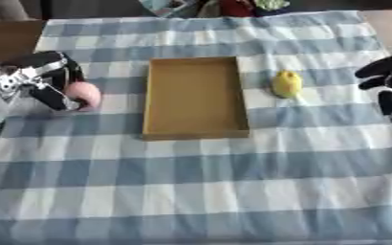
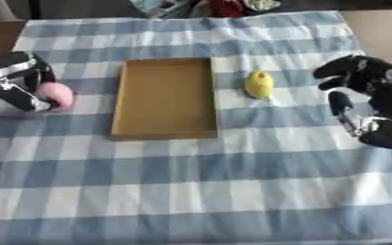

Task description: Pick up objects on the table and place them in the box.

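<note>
A shallow brown cardboard box (image 1: 195, 131) lies open in the middle of the checked cloth with nothing inside. Just to its right rests a small yellow object (image 1: 287, 83). At the left, my left hand (image 1: 49, 79) has its fingers curled round a pink rounded object (image 1: 85, 93), which sits at table level left of the box. My right hand (image 2: 368, 98) hovers at the right edge, fingers relaxed and apart, holding nothing, a short way right of the yellow object.
A blue and white checked cloth (image 1: 199, 191) covers the table, with wide free room in front of the box. Some colourful things (image 1: 233, 6) lie past the far edge. Brown table wood (image 1: 7, 38) shows at the far left.
</note>
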{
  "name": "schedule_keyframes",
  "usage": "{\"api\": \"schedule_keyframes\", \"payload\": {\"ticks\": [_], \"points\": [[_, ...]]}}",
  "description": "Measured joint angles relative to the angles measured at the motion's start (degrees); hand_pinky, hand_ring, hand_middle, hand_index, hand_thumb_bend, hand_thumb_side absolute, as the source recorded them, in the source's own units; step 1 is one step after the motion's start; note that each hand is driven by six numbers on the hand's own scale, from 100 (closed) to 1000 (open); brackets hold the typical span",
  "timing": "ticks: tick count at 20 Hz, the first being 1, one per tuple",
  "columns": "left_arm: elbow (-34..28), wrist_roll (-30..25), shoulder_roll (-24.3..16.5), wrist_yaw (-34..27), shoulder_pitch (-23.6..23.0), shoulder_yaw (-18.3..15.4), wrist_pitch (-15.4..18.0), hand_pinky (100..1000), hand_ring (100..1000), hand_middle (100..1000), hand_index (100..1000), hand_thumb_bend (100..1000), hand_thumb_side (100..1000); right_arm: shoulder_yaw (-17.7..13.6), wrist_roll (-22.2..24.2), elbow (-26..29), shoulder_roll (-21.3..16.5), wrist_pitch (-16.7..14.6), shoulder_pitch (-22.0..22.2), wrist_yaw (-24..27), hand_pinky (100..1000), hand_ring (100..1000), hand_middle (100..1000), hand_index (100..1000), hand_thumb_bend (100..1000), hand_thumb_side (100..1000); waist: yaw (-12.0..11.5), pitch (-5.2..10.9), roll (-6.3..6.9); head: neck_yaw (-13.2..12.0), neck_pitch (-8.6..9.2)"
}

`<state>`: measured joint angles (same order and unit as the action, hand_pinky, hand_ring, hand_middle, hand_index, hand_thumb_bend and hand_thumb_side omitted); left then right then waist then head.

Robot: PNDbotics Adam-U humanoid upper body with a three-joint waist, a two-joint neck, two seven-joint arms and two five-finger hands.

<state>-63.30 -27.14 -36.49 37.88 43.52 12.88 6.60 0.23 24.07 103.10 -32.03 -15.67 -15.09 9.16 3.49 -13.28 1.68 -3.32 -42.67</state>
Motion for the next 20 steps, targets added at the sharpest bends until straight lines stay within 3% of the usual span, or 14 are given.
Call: {"api": "schedule_keyframes", "payload": {"ticks": [5, 11, 20], "points": [[-4.75, 0.46, -0.01, -4.02, 0.31, 0.06, 0.03, 492, 392, 361, 549, 483, 100, 0.05, 0.12, -0.26, 0.00, 0.05, 0.00, 0.01, 747, 814, 732, 796, 100, 312, -0.05, 0.00, 0.00, 0.02, 0.00], [-11.21, 0.81, 0.32, -8.97, 3.87, 1.66, -0.79, 500, 409, 376, 564, 507, 100, 0.53, 0.58, -0.33, 0.00, -0.06, -0.03, 0.02, 747, 814, 732, 794, 100, 316, 0.22, 0.08, 0.00, -0.03, 0.00], [-11.46, -1.50, 6.40, -9.55, 8.64, 5.36, -0.10, 505, 423, 392, 579, 526, 100, 2.01, 2.43, -0.65, 0.26, -0.09, -0.56, 0.02, 747, 815, 731, 779, 100, 321, 1.00, 0.24, -0.24, -0.36, 0.00]]}}
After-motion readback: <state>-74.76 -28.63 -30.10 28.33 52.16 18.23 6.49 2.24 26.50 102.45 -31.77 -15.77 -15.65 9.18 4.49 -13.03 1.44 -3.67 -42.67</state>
